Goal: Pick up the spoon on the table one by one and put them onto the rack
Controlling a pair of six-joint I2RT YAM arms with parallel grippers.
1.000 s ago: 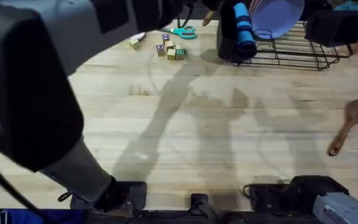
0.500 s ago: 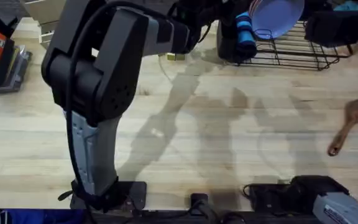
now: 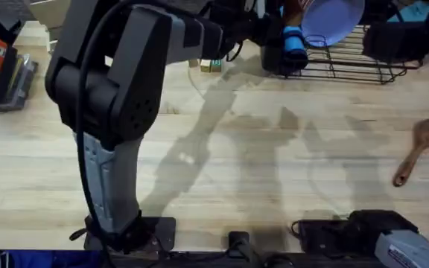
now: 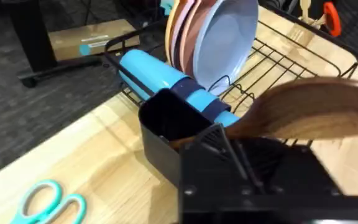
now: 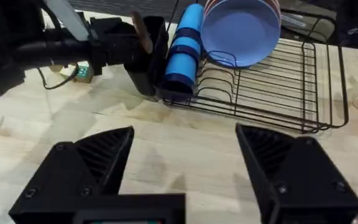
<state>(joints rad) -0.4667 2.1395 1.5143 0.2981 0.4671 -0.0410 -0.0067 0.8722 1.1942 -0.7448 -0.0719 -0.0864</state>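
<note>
left gripper (image 4: 241, 155) clamps a wooden spoon (image 4: 309, 115) at the black holder (image 4: 166, 134) | right gripper (image 5: 185, 165) agape | second spoon (image 3: 421, 149) on table (image 3: 274, 171)

You have one reddish-brown wooden spoon (image 3: 418, 150) lying flat on the light plank table (image 3: 274, 164) at the right, bowl far, handle angled near-left. The second spoon (image 4: 316, 115) sits bowl-up over the black holder (image 4: 169, 134) at the left end of the black wire rack (image 3: 348, 59), far centre-right.
</note>
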